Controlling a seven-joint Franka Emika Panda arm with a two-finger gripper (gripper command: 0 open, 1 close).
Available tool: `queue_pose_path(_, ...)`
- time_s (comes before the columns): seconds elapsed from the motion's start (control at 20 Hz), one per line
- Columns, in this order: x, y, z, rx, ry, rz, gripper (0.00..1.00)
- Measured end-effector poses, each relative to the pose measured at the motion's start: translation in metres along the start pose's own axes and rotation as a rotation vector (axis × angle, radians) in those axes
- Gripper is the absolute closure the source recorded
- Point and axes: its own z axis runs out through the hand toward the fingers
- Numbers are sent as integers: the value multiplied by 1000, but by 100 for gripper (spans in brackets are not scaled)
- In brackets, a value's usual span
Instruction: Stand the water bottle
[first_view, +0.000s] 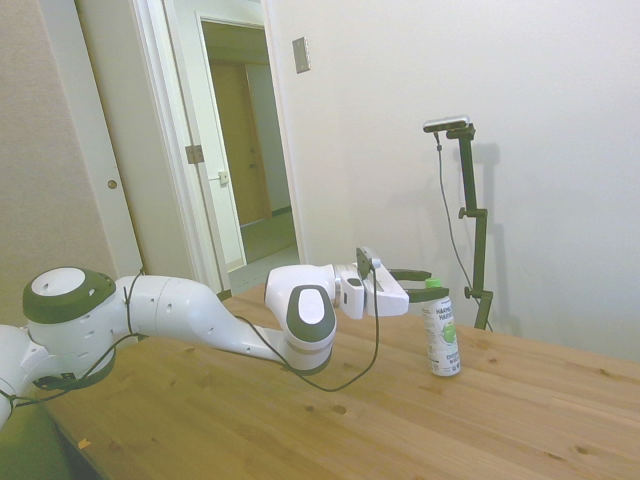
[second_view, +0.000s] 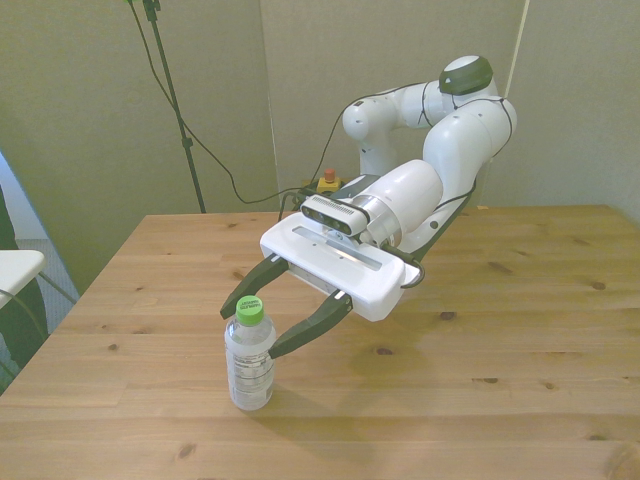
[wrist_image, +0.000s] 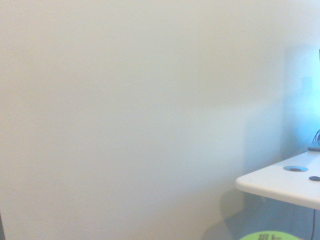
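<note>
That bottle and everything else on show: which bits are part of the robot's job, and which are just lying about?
Part of the job:
- water bottle, standing upright
- gripper, fingers open either side of its green cap

Just lying about:
- wooden table
- red-and-yellow button at the table's far edge
- white desk beyond

Printed matter appears only on the water bottle (first_view: 441, 336), which stands upright on the bench (first_view: 300, 420). Its white label carries dark lettering in short lines with a green mark below, but the characters are too small and blurred to read in the side view, and equally illegible in the front view. No other text, number, brand or sign is legible.
</note>
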Motion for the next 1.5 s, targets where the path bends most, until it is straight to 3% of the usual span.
queue_pose_path(0.35, 11, -1, -9, 7, -6, 14, 0)
queue_pose_path(0.95, 47, -7, -51, 0, -53, 55, 0)
queue_pose_path(1.25, 57, -21, -94, -12, -142, 52, 0)
queue_pose_path(1.5, 82, -34, -131, -68, -246, 44, 0)
